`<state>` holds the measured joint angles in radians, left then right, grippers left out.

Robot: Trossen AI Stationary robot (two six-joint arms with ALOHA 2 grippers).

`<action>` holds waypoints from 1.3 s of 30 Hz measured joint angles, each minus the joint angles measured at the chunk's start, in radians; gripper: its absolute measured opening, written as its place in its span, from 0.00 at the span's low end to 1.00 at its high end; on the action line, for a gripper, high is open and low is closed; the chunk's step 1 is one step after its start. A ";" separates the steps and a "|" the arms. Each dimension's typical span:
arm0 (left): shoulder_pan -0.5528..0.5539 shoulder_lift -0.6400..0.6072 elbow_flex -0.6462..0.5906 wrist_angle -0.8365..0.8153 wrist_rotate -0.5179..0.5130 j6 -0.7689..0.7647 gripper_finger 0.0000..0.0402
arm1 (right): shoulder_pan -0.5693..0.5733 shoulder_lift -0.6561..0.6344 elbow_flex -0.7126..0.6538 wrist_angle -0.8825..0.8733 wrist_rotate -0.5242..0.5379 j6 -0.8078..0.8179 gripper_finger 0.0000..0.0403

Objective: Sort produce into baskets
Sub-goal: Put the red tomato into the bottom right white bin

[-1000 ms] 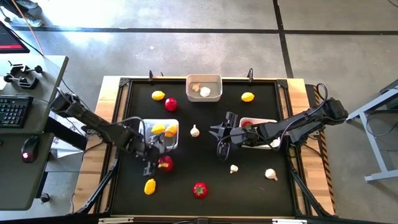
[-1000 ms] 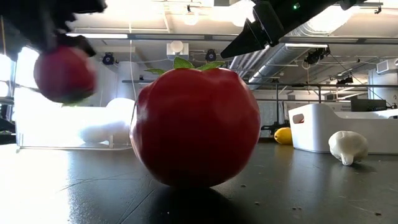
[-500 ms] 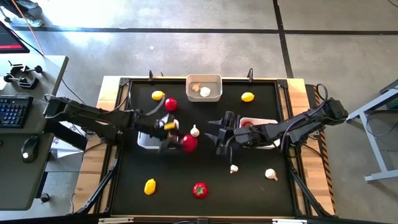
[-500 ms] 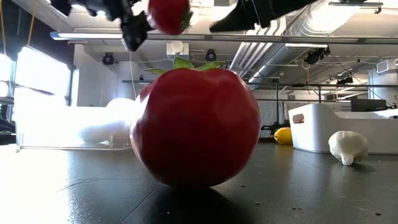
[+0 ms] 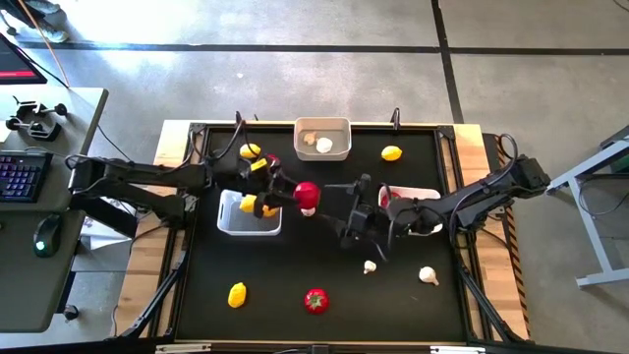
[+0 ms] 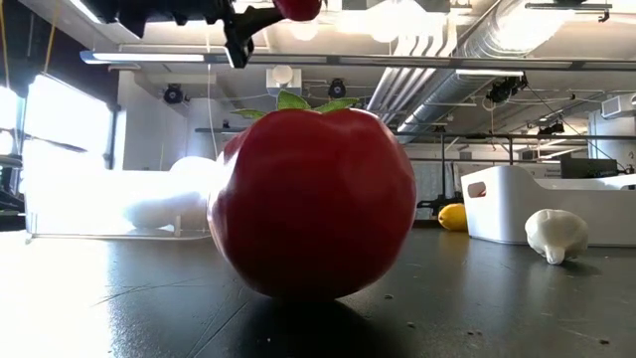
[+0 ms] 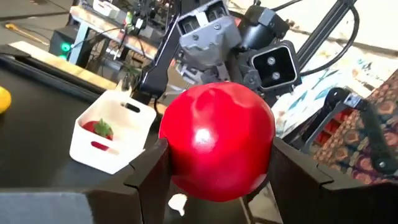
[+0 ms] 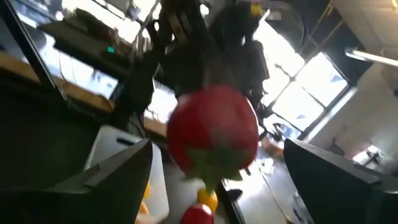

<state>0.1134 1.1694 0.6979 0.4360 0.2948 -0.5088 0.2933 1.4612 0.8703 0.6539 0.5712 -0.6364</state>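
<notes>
Left gripper (image 5: 295, 194) is raised above the middle of the black table (image 5: 324, 275), its fingers (image 7: 152, 171) pinching a red tomato (image 5: 307, 195) from both sides. Right gripper (image 5: 339, 211) sits just beside it, facing the held tomato, fingers (image 8: 118, 165) spread wide with nothing between them; in the right wrist view the tomato hangs in the gap ahead of them, apart from both.

Left basket (image 5: 236, 224), beside the left arm, holds yellow lemons (image 5: 246, 206). Far basket (image 5: 322, 136) at the table's far edge holds a white garlic bulb and a tan-orange piece. Right basket (image 5: 418, 194) is partly covered by the right arm; the left wrist view shows a tomato (image 7: 96, 128) inside it.

Loose on the table: lemons at (image 5: 250, 150), (image 5: 391, 152) and (image 5: 237, 293); a tomato (image 5: 315, 299) near the front edge; garlic bulbs at (image 5: 370, 265) and (image 5: 428, 275).

No brand, label or legible writing found on any item
</notes>
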 joint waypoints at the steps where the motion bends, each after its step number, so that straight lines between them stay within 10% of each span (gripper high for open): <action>1: 0.005 0.006 0.000 0.018 0.009 -0.011 0.51 | -0.006 0.000 0.000 0.009 -0.017 0.000 0.88; 13: 0.012 0.134 0.038 0.170 0.046 -0.021 0.51 | -0.078 0.079 0.072 0.024 -0.104 -0.001 0.88; 39: 0.075 0.133 0.051 0.078 0.104 0.144 0.56 | -0.046 0.125 0.164 -0.133 0.142 -0.043 0.71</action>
<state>0.1886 1.3022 0.7490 0.5143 0.3989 -0.3647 0.2474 1.5860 1.0348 0.5212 0.7132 -0.6795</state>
